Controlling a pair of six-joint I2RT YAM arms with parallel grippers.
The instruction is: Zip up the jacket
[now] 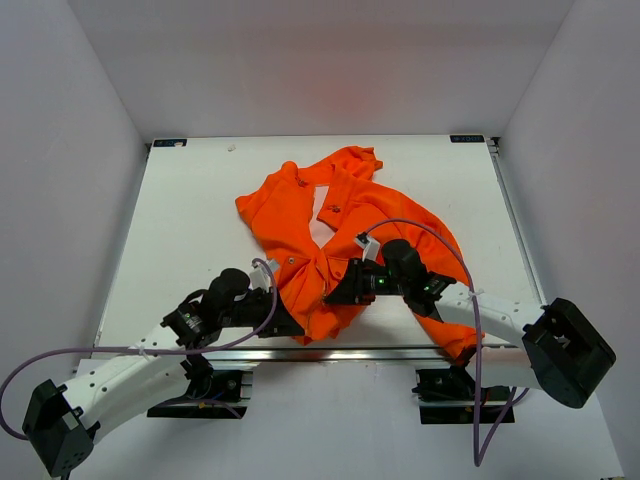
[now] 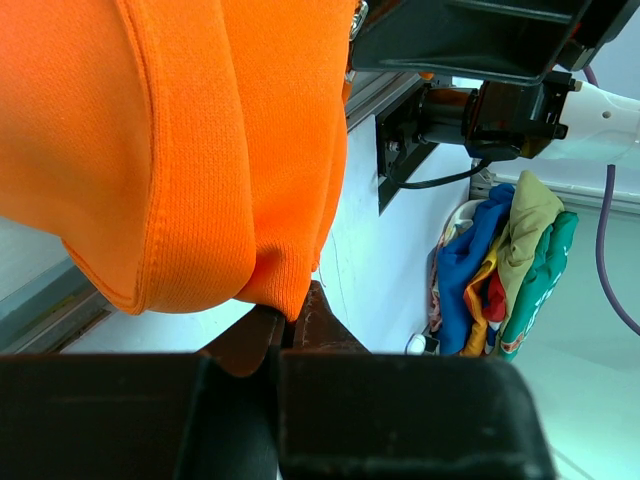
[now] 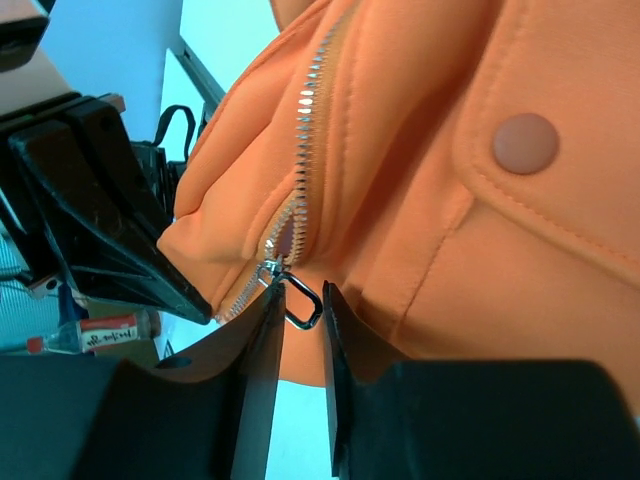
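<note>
The orange jacket (image 1: 300, 215) lies crumpled on the white table (image 1: 180, 220), with its near hem at the front edge. My left gripper (image 1: 293, 325) is shut on a fold of the hem (image 2: 270, 280), and the fabric hangs over its fingers (image 2: 283, 318). My right gripper (image 1: 335, 293) is at the lower end of the front zipper (image 3: 305, 150). Its fingers (image 3: 303, 312) stand narrowly apart with the metal pull ring (image 3: 306, 323) in the gap between them, below the slider (image 3: 271, 266). A snap button (image 3: 527, 142) sits on a flap to the right.
The table's metal front rail (image 1: 380, 352) runs just under both grippers. A pile of coloured cloths (image 2: 510, 270) lies off the table beyond the edge. My left gripper's black body (image 3: 90, 220) is close beside the right fingers. White walls enclose the table.
</note>
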